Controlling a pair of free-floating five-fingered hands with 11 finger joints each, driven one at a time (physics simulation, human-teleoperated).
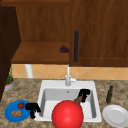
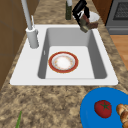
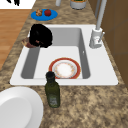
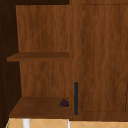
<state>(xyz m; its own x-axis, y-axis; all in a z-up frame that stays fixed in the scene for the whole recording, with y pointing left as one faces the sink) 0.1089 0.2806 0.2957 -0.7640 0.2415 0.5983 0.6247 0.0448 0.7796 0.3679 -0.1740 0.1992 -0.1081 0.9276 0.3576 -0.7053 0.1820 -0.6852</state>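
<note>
White with a red rim, a bowl point(image 1: 67, 114) is sitting in the sink point(image 1: 45, 85). Right hand point(image 1: 83, 94) is clutching a brown object point(image 2: 87, 25) over the basin; left hand point(image 1: 32, 108), fingers curled on nothing, is hovering beside the blue plate point(image 1: 10, 112) bearing a tomato point(image 1: 21, 105).

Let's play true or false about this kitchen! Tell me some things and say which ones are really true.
1. The right hand holds a brown thing over the sink. True.
2. The bowl in the sink is blue. False: it is red-rimmed with a white inside; the blue thing is a plate on the counter.
3. A tomato lies on the blue plate. True.
4. The left hand is inside the sink. False: it is at the blue plate's edge, left of the sink.
5. The bottle stands near a white plate. True.
6. The grapes are on the counter. False: they sit on the cabinet shelf.
</note>
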